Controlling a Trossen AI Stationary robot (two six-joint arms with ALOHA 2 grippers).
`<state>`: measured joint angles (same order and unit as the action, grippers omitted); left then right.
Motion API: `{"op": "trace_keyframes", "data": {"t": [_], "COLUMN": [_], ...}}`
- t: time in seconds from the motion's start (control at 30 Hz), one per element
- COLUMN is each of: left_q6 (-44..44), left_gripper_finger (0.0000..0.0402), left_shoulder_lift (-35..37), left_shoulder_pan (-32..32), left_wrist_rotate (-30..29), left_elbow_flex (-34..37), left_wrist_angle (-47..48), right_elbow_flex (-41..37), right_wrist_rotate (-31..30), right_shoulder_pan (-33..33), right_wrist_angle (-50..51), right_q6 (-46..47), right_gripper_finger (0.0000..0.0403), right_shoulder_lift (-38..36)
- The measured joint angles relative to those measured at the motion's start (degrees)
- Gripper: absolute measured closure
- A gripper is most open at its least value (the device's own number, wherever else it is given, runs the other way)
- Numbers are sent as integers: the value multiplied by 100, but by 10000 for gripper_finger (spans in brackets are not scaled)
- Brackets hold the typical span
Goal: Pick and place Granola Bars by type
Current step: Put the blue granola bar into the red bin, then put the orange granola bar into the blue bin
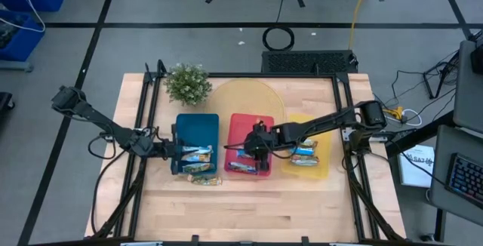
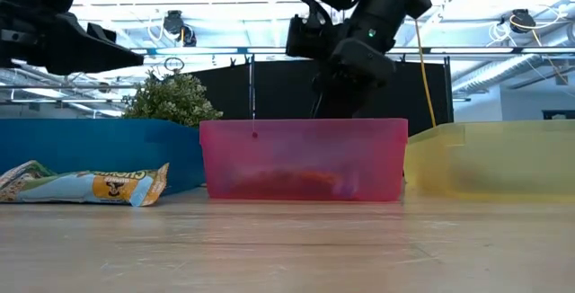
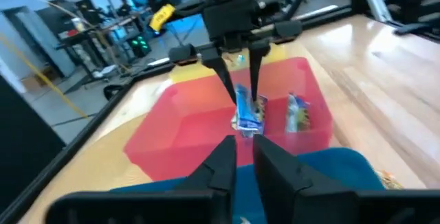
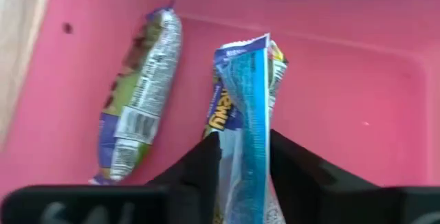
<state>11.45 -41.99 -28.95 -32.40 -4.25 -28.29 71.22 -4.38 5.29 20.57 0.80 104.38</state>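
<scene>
My right gripper (image 1: 255, 149) is over the red tray (image 1: 240, 121), shut on a blue-and-white granola bar (image 4: 246, 93). A second bar (image 4: 137, 93) lies flat on the red tray's floor beside it. My left gripper (image 3: 244, 157) hovers at the blue tray's (image 1: 198, 125) left side, shut and holding nothing. More bars lie in the blue tray (image 1: 198, 155) and the yellow tray (image 1: 305, 154). One bar with tan-yellow ends (image 2: 85, 183) rests flat on the table in front of the blue tray. My right gripper pinches the blue-and-white bar between its two fingers at the bar's upper end (image 4: 244, 148), coming from above and pointing down. The bar hangs upright below the fingers (image 3: 249, 114) inside the red tray. I cannot tell whether its lower end touches the floor.
The three trays stand side by side mid-table: blue, red, yellow (image 1: 324, 172). A small potted plant (image 1: 187, 84) sits behind the blue tray, and a round yellowish mat (image 1: 241, 99) lies behind the red one. Bare wood stretches along the table's near side (image 1: 249, 208).
</scene>
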Motion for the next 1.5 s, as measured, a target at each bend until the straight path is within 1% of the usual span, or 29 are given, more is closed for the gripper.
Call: {"op": "trace_keyframes", "data": {"t": [0.17,0.27,0.33,0.4,0.5,0.63,0.7,0.77,0.8,0.87,0.93,1.0,1.1,1.2,1.23,1.33,1.43,1.5], "left_q6": [-111,10,1,-124,-517,-1121,-1499,-1843,-1965,-2044,-1853,-1605,-1510,-1776,-1890,-2225,-2670,-2937], "left_gripper_finger": [288,257,240,226,208,186,177,173,173,172,172,172,172,171,171,171,171,171], "left_shoulder_lift": [-1,-2,-1,-15,-232,-806,-1172,-1587,-1819,-2266,-2714,-3117,-3579,-3898,-3960,-4049,-4053,-4053], "left_shoulder_pan": [-2,-11,-58,-144,-305,-568,-697,-828,-890,-1009,-1107,-1147,-1163,-1151,-1113,-893,-736,-711], "left_wrist_rotate": [-14,13,-16,-58,-110,-109,-57,-31,-68,-256,-685,-1049,-1139,-1080,-963,-341,71,138], "left_elbow_flex": [0,-176,-493,-947,-1771,-2713,-3099,-3391,-3491,-3625,-3719,-3786,-3932,-4086,-4110,-4148,-4148,-4148], "left_wrist_angle": [-196,-34,378,1158,2402,3588,4100,4416,4479,4444,4121,3540,2995,2988,3006,3032,3365,3694], "right_elbow_flex": [0,0,0,0,0,-7,-159,-471,-680,-1185,-1815,-2488,-3471,-4262,-4475,-4961,-5167,-5229], "right_wrist_rotate": [0,-4,-1,0,-1,4,5,10,15,19,-7,-26,-7,-28,-34,-41,-50,-183], "right_shoulder_pan": [8,30,98,251,582,977,1144,1271,1329,1395,1449,1505,1654,1856,1923,2072,2097,2097], "right_wrist_angle": [12,2,-66,-133,-350,-549,-732,-1058,-1245,-1725,-2435,-3415,-4955,-5989,-6230,-6940,-7302,-7213], "right_q6": [24,-81,-289,-656,-1062,-1378,-1525,-1646,-1663,-1623,-1601,-1539,-1503,-1502,-1502,-1643,-1752,-1646], "right_gripper_finger": [232,216,216,226,258,323,362,391,396,392,392,397,401,400,400,402,402,402], "right_shoulder_lift": [-242,-725,-1139,-1562,-2090,-2619,-2865,-3132,-3274,-3569,-3849,-4045,-4178,-4199,-4199,-4204,-4445,-4634]}}
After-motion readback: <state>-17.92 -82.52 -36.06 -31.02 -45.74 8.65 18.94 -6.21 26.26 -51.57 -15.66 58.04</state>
